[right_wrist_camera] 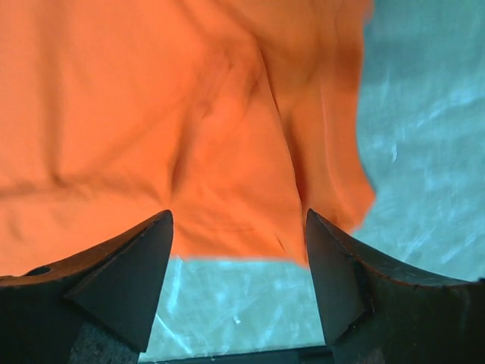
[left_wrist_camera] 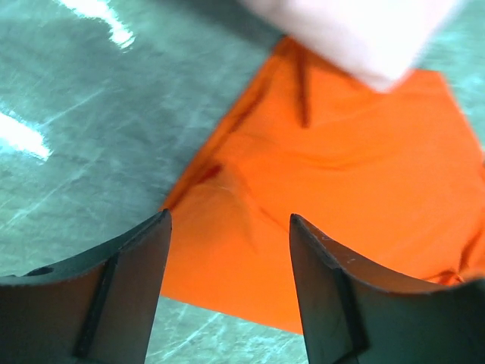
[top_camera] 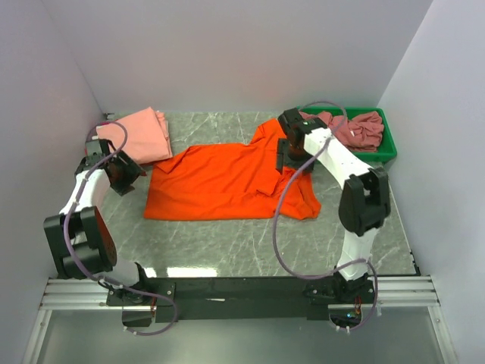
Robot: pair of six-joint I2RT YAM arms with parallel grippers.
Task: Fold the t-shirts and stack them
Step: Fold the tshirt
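The grey-green marbled counter (top_camera: 227, 243) carries everything. Across its middle lies the bright orange t-shirt (top_camera: 220, 182), spread out sideways in a single layer. Its straight bottom edge is toward 9 o'clock, and its sleeves and some rumpling are toward 3 o'clock.

At 2 o'clock stands the green bin (top_camera: 388, 152), with the dusty mauve t-shirts (top_camera: 362, 129) heaped loosely inside. At 10 o'clock the salmon-pink t-shirt (top_camera: 144, 135) sits already folded, just beside the orange one's corner.

The left tool (left_wrist_camera: 227, 227) hangs over the orange shirt's 9 o'clock corner, jaws wide apart and holding nothing. The right tool (right_wrist_camera: 239, 220) hangs over the shirt's 3 o'clock side, where an edge of cloth meets bare counter. It too is spread wide with nothing held.

The orange shirt should handle as thin, light, limp cloth. It will likely sag, drape and slide on the smooth stone, and keep no shape unless it is carried at two points. I would pinch it at the hem corner on the left and at a matching edge on the right. Each pinch should go low enough to catch the cloth at its edge and not skate over the top.

The crumpled sleeve area at 3 o'clock may drag or double under when lifted.
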